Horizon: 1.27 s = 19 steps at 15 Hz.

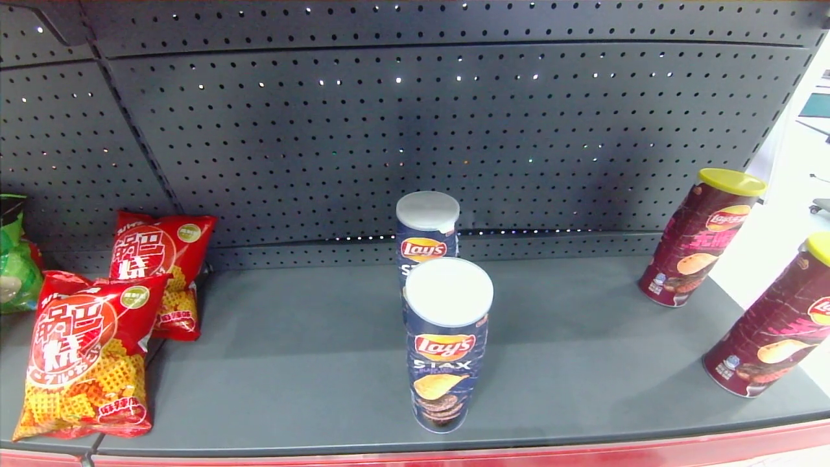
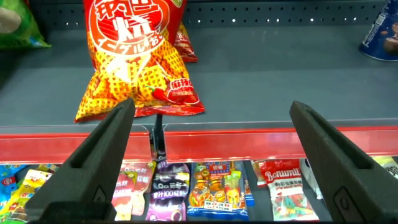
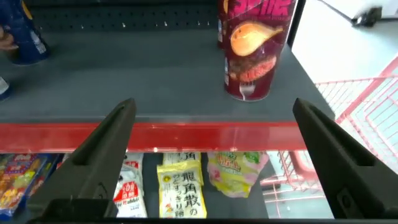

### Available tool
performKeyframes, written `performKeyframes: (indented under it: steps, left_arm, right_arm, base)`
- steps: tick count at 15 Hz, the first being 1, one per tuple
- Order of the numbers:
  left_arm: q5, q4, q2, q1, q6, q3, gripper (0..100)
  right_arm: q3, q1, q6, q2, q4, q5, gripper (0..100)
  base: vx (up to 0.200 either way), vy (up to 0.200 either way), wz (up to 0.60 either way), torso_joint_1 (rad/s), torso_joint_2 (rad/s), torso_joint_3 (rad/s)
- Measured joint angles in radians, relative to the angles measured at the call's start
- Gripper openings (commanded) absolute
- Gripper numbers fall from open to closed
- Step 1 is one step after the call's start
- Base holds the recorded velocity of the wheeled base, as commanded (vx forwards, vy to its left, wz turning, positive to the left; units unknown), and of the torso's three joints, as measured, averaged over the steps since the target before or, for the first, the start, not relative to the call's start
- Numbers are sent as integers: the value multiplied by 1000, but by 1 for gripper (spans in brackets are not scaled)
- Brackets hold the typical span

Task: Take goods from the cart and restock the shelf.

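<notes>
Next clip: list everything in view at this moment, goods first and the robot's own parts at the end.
blue chip cans: 2, blue with pale lids, mid-shelf, upright, one behind the other
maroon chip cans: 2, maroon with yellow lids, right end of the shelf, upright
red snack bags: 2, red and yellow, left part of the shelf
green bag: 1, green, at the far left, cut off by the view's edge
shelf: 1, dark grey with a red front edge
pegboard panel: dark grey, behind the shelf
packets: several, mixed colours, on the level below
wire cart: 1, red, beyond the shelf's right end
left gripper: 1, black, jaws open, before the red bags
right gripper: 1, black, jaws open, before a maroon can
</notes>
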Motion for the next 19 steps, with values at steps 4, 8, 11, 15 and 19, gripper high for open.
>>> performKeyframes:
  steps: [4, 8, 11, 15, 19]
  left_arm:
    - [0, 0, 0, 0, 0, 0, 100]
    - [0, 0, 0, 0, 0, 0, 100]
    - [0, 0, 0, 0, 0, 0, 100]
    - [0, 0, 0, 0, 0, 0, 100]
    - [0, 0, 0, -1, 0, 0, 100]
  right_arm:
    - [2, 0, 24, 0, -5, -16, 100]
    - [2, -1, 30, 0, -4, -7, 100]
    - [3, 0, 27, 0, -2, -9, 100]
    - [3, 0, 26, 0, -1, -13, 100]
    - [3, 0, 26, 0, 0, -20, 100]
  base:
    - [0, 0, 0, 0, 0, 0]
    - [0, 0, 0, 0, 0, 0]
    - [0, 0, 0, 0, 0, 0]
    - [0, 0, 0, 0, 0, 0]
    - [0, 0, 0, 0, 0, 0]
